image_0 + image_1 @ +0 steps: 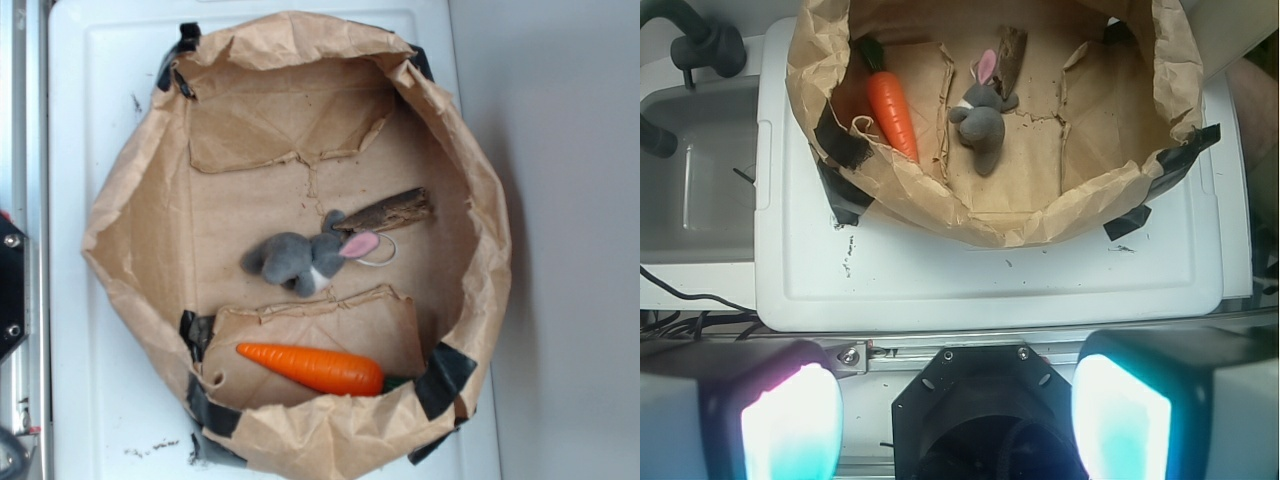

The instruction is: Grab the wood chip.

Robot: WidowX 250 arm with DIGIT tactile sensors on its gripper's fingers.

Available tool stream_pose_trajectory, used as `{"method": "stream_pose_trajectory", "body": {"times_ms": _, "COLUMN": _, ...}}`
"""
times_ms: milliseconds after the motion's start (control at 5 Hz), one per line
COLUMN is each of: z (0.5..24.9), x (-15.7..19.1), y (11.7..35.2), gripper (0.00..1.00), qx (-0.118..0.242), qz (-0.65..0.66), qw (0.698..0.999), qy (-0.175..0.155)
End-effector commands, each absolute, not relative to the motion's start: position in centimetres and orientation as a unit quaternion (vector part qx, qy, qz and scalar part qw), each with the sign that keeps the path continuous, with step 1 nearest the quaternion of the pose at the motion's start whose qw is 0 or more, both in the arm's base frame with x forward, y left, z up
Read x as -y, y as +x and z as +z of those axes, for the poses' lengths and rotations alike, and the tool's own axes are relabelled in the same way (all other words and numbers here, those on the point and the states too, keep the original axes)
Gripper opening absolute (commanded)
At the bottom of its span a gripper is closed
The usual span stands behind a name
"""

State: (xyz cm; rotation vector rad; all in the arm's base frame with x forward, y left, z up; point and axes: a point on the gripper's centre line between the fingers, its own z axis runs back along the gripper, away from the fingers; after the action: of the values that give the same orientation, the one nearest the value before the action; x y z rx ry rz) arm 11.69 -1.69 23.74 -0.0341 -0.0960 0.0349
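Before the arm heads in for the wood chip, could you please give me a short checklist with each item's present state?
1. Wood chip in view, inside the paper bag: ok.
2. Chip free of clutter: not ok; the bunny lies against its end.
3. Carrot away from chip: ok.
4. Gripper open and empty: ok.
5. Gripper over the chip: not ok; it is outside the bag.

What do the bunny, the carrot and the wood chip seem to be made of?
Bunny: soft grey plush, fuzzy surface, pink ear lining.
Carrot: probably plastic or rubber; smooth, slightly glossy orange skin.
Wood chip: rough dark brown wood or bark, matte, with a splintery grain.
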Motion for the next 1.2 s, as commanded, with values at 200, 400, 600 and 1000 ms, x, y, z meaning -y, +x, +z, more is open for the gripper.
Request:
{"method": "stream_pose_trajectory", "body": {"times_ms": 200, "z": 23.0, "x": -0.1, "y": 16.7, "gripper": 1.0, "qx": 0.073, "qz": 0.041, "qw": 0.995, "qy": -0.053}}
{"method": "stream_pose_trajectory", "body": {"times_ms": 400, "z": 20.8, "x": -1.4, "y": 21.6, "gripper": 1.0, "qx": 0.069, "qz": 0.058, "qw": 0.994, "qy": -0.063}}
{"method": "stream_pose_trajectory", "body": {"times_ms": 600, "z": 20.8, "x": -1.4, "y": 21.6, "gripper": 1.0, "qx": 0.069, "qz": 0.058, "qw": 0.994, "qy": -0.063}}
{"method": "stream_pose_trajectory", "body": {"times_ms": 1000, "z": 20.8, "x": -1.4, "y": 21.6, "gripper": 1.0, "qx": 0.069, "qz": 0.058, "qw": 0.994, "qy": -0.063}}
